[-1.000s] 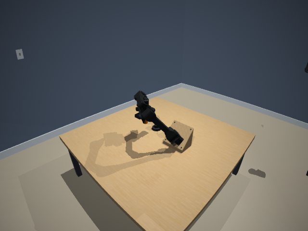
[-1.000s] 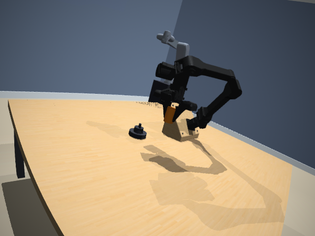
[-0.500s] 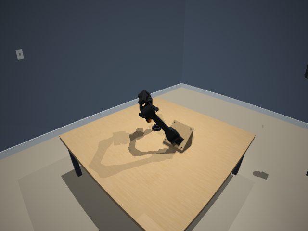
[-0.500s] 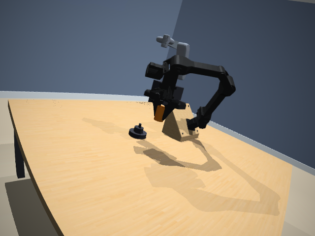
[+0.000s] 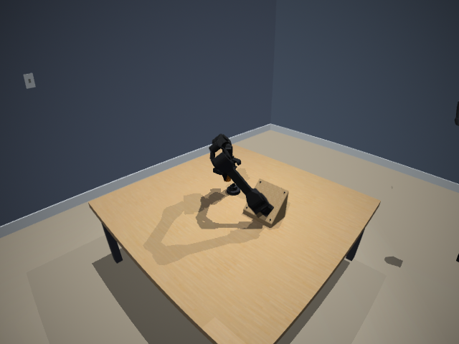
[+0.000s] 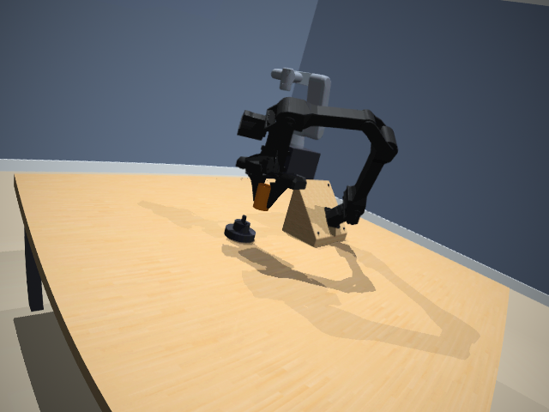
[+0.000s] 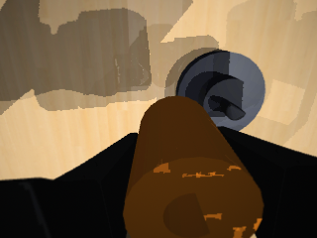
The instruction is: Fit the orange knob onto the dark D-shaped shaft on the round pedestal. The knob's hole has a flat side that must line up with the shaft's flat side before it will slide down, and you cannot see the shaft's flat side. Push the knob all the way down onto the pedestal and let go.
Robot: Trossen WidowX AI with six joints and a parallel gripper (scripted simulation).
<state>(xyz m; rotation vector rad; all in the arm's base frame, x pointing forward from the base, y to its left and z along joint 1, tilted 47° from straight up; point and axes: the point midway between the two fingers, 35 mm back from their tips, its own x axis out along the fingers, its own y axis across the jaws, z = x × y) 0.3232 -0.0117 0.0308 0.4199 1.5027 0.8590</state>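
Note:
The orange knob (image 5: pixel 227 179) (image 6: pixel 262 196) (image 7: pixel 178 134) is held up off the table, slightly tilted. My gripper (image 6: pixel 262 199) is shut on it, one finger on each side. The knob's near end in the wrist view shows a dark D-shaped mark. The dark round pedestal (image 5: pixel 233 191) (image 6: pixel 239 235) (image 7: pixel 253 79) stands on the table with its short shaft (image 6: pixel 244 218) (image 7: pixel 230 108) pointing up. The knob hangs above the shaft's level, apart from it and to its right in the exterior view. The knob's far end hides part of the pedestal's edge in the wrist view. The shaft's flat side cannot be made out.
The arm's base sits on a sloped wooden block (image 5: pixel 273 194) (image 6: pixel 305 217) beside the pedestal on the wooden table (image 5: pixel 259 277) (image 6: pixel 177 332). A grey arm-like machine (image 6: pixel 319 90) stands in the background behind my arm. Arm shadows lie across the table.

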